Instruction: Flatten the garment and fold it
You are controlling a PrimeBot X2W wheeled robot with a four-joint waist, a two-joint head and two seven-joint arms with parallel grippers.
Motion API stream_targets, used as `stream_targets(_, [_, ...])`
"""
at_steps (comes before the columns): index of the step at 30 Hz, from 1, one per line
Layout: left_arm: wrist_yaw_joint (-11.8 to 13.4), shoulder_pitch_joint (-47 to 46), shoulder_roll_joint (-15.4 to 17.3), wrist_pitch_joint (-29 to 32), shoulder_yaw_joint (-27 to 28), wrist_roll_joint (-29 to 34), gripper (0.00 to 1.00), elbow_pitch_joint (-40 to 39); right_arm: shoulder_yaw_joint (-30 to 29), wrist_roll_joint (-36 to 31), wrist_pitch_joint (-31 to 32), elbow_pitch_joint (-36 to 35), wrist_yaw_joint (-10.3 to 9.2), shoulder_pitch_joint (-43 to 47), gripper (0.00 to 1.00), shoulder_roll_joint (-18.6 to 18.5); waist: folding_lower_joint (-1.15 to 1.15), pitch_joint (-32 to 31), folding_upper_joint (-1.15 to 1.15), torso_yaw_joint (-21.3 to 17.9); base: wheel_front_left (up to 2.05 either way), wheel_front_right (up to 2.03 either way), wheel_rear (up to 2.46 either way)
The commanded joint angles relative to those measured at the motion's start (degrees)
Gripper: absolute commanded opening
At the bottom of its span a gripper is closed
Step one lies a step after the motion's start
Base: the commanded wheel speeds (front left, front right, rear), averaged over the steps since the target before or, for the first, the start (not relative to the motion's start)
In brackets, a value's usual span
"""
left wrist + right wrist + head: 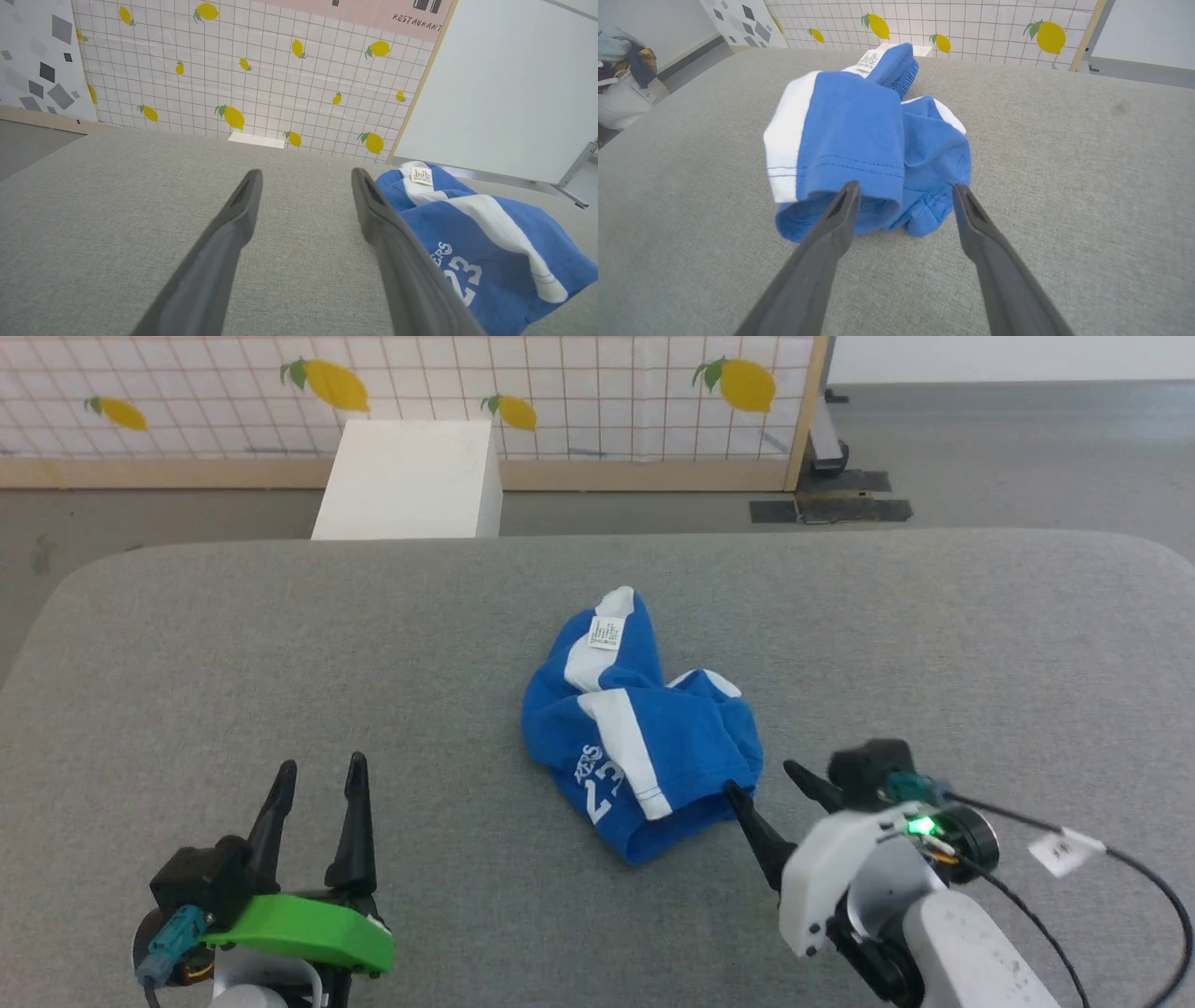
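Lying on the table: the garment (644, 737), small blue shorts with white stripes, sits crumpled in a heap near the middle of the grey padded table (280, 644).
Label: a small white label (605, 633) shows at the heap's far end.
Right gripper: the right gripper (759, 777) is spread wide and empty, its fingertips at the near leg hem, touching it or nearly so.
Left gripper: the left gripper (322, 762) is also spread wide and empty, well apart from the shorts on their left.
Risk: closing here could pinch both layers of the leg opening, so a lift would drag the whole heap instead of spreading it. A fingertip could also shove the hem away.
Beyond: a white box (411, 476) stands past the table, before a lemon-patterned wall (607, 392).
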Motion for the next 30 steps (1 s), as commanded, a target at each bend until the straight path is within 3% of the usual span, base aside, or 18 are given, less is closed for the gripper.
stream_targets(1, [-0.7, -0.4, -0.5, -0.2, 0.6, 0.8, 1.00, 0.0, 0.5, -1.0, 1.5, 1.0, -0.09, -1.6, 1.00, 0.0, 0.00, 1.3, 0.00, 1.2, 0.00, 0.00, 0.00])
stream_targets(4, [-1.8, -1.2, -1.6, -0.2, 1.7, 1.5, 1.00, 0.5, 2.5, -1.7, 3.5, 3.0, -0.09, -4.4, 1.00, 0.0, 0.00, 2.3, 0.00, 2.3, 0.00, 0.00, 0.00])
stream_targets(5, [-2.1, -1.3, -1.7, -0.2, 1.9, 1.7, 1.00, 0.6, 2.7, -1.7, 3.4, 3.4, -0.09, -4.9, 0.95, 0.0, 0.00, 2.4, 0.00, 2.5, 0.00, 0.00, 0.00])
stream_targets(6, [-2.5, -1.4, -2.1, -0.2, 2.5, 1.9, 1.00, 0.8, 3.0, -1.5, 3.1, 4.3, -0.09, -5.6, 0.25, 0.0, 0.00, 2.8, 0.00, 2.8, 0.00, 0.00, 0.00])
stream_targets(7, [-2.7, -1.6, -2.2, -0.2, 2.9, 2.0, 1.00, 0.9, 3.2, -1.5, 3.0, 4.9, -0.09, -6.1, 0.00, 0.0, 0.00, 3.1, 0.00, 2.9, 0.00, 0.00, 0.00])
stream_targets(13, [-3.9, -1.5, -3.2, -0.2, 5.7, 2.8, 1.00, 1.4, 0.1, -0.2, -1.8, 6.4, -0.09, -7.4, 0.00, 0.0, 0.00, 3.5, 0.00, 2.4, 0.00, 0.00, 0.00])
stream_targets(18, [-4.4, -1.3, -4.0, -0.2, 7.1, 3.5, 1.00, 1.4, -12.3, -1.6, -4.5, 4.6, -0.09, -3.8, 0.00, 0.0, 0.00, 2.7, 0.00, 1.4, 0.00, 0.00, 0.00])
stream_targets(23, [-4.7, -1.4, -4.9, -0.2, 7.0, 4.3, 1.00, 1.4, -27.3, -5.8, -1.1, 2.7, -0.09, 2.9, 0.00, 0.0, 0.00, 2.3, 0.00, 1.3, 0.00, 0.00, 0.00])
stream_targets(25, [-4.8, -1.5, -5.2, -0.2, 6.7, 4.4, 1.00, 1.6, -30.5, -6.0, 3.0, 3.5, -0.09, 5.7, 0.00, 0.0, 0.00, 2.1, 0.00, 1.4, 0.00, 0.00, 0.00])
stream_targets(27, [-4.8, -1.4, -5.4, -0.2, 6.6, 4.3, 1.00, 2.1, -30.1, -3.6, 4.2, 3.8, -0.09, 6.4, 0.00, 0.0, 0.00, 2.1, 0.00, 1.3, 0.00, 0.00, 0.00])
stream_targets(28, [-4.9, -1.4, -5.4, -0.2, 6.6, 4.2, 1.00, 2.2, -29.6, -2.0, 3.5, 3.4, -0.09, 6.5, 0.45, 0.0, 0.00, 2.1, 0.00, 1.3, 0.00, 0.00, 0.00])
stream_targets(29, [-4.9, -1.5, -5.4, -0.2, 6.6, 4.2, 1.00, 2.4, -29.6, -0.7, 2.5, 3.0, -0.09, 6.5, 1.00, 0.0, 0.00, 2.1, 0.00, 1.3, 0.00, 0.00, 0.00])
stream_targets(30, [-4.9, -1.4, -5.5, -0.2, 6.6, 4.1, 1.00, 2.5, -30.1, 0.7, 1.0, 2.5, -0.09, 6.4, 1.00, 0.0, 0.00, 2.0, 0.00, 1.2, 0.00, 0.00, 0.00])
